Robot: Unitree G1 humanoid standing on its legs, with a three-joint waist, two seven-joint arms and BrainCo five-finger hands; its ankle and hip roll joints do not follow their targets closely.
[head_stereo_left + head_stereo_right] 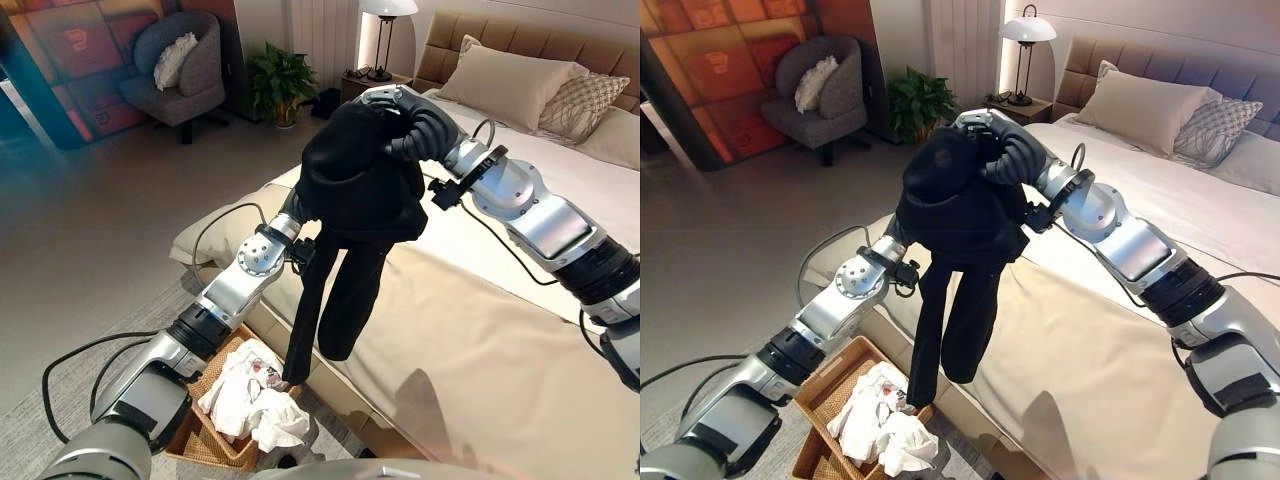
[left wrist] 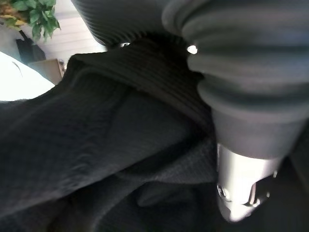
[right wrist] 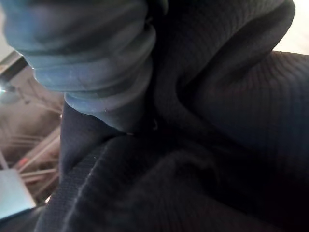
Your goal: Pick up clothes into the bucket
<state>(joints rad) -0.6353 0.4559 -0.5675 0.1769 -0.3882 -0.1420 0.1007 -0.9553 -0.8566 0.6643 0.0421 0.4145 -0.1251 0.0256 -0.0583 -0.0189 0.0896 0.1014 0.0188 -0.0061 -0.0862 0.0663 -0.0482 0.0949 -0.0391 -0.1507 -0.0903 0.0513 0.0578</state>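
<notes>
no legible text, labels or numbers anywhere

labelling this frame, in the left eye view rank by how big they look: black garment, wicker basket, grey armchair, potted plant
1. black garment, largest, though it hangs nearest the camera.
2. grey armchair.
3. wicker basket, partly hidden by the arm and the white clothes in it, so close to the armchair.
4. potted plant, smallest.
</notes>
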